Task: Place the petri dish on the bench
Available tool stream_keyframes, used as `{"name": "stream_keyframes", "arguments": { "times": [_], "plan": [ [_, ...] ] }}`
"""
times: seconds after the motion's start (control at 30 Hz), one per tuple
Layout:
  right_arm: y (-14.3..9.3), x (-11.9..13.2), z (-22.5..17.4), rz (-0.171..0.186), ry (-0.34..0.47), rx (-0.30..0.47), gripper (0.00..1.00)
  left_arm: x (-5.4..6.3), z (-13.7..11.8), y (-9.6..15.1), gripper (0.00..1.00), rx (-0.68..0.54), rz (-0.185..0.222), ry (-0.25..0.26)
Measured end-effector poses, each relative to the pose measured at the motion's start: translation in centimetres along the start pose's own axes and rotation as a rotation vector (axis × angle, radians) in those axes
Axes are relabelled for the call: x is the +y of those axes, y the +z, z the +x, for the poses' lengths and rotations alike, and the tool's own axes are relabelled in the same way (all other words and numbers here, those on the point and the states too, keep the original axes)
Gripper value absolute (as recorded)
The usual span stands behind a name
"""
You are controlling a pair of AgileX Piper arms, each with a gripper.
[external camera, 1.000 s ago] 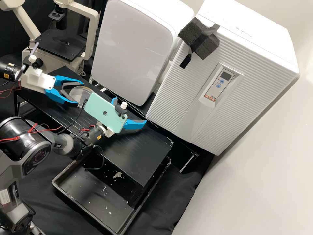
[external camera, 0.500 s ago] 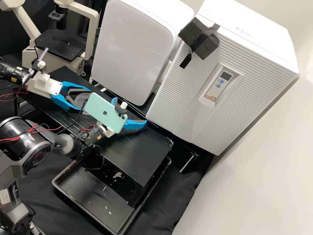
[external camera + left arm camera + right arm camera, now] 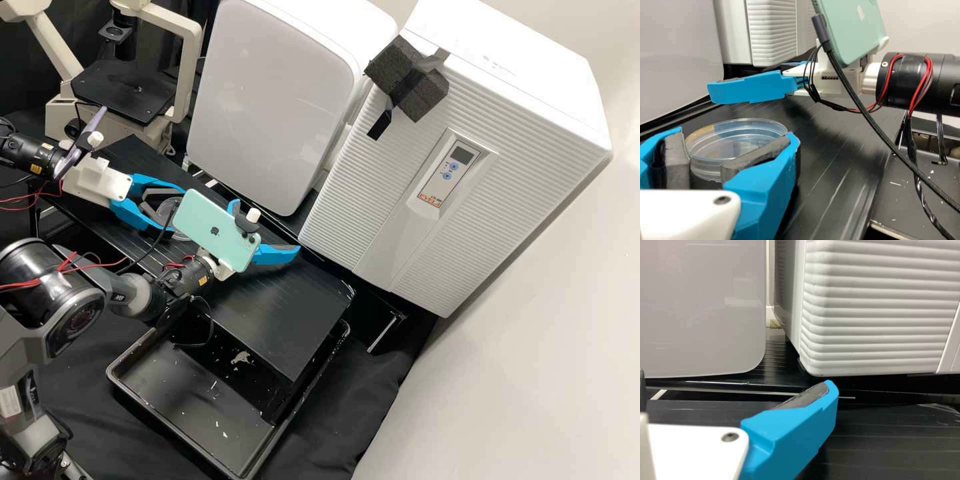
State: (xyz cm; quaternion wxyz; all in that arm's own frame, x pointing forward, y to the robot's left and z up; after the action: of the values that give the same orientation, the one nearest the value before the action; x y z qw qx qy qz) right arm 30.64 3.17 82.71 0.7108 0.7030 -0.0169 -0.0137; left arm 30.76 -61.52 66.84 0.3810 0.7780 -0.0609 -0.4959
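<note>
My left gripper (image 3: 176, 215) is over the left part of the black bench (image 3: 280, 320), shut on the clear petri dish (image 3: 168, 207) by its sides. In the left wrist view, the round dish (image 3: 735, 137) lies level between the grey pads of the left gripper (image 3: 738, 152), low over the bench; I cannot tell if its base touches. Farther right, the right gripper (image 3: 267, 228) stands open and holds nothing, partly behind a mint-green phone on its arm. In the right wrist view, the right gripper (image 3: 735, 385) has its fingers wide apart.
Two large white machines, one smooth (image 3: 273, 100) and one ribbed (image 3: 427, 220), line the back of the bench. A microscope (image 3: 127, 90) stands back left. A black tray (image 3: 167, 427) sits below the front edge. The phone's (image 3: 217, 230) cable hangs beside the dish.
The left gripper has moved rightward and toward the front of the bench, the petri dish moving along between its fingers. The right arm has kept still.
</note>
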Motion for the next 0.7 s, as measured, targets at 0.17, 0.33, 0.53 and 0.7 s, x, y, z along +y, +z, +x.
{"name": "stream_keyframes", "arguments": {
  "times": [0.17,0.33,0.53,0.7],
  "plan": [
    [0.0,0.0,0.0,0.0,0.0,0.0,1.0,-0.18,0.17,0.13,1.0,-0.003,-0.006,-0.003],
    [0.0,0.0,0.0,0.0,0.0,0.0,1.0,-0.17,0.16,0.1,1.0,-0.002,-0.006,-0.003],
    [0.0,0.0,0.0,0.0,0.0,0.0,1.0,-0.17,0.16,0.1,1.0,-0.002,-0.006,-0.003],
    [0.0,0.0,0.0,0.0,0.0,0.0,1.0,-0.34,0.01,0.04,1.0,0.01,0.005,0.001]
  ]
}}
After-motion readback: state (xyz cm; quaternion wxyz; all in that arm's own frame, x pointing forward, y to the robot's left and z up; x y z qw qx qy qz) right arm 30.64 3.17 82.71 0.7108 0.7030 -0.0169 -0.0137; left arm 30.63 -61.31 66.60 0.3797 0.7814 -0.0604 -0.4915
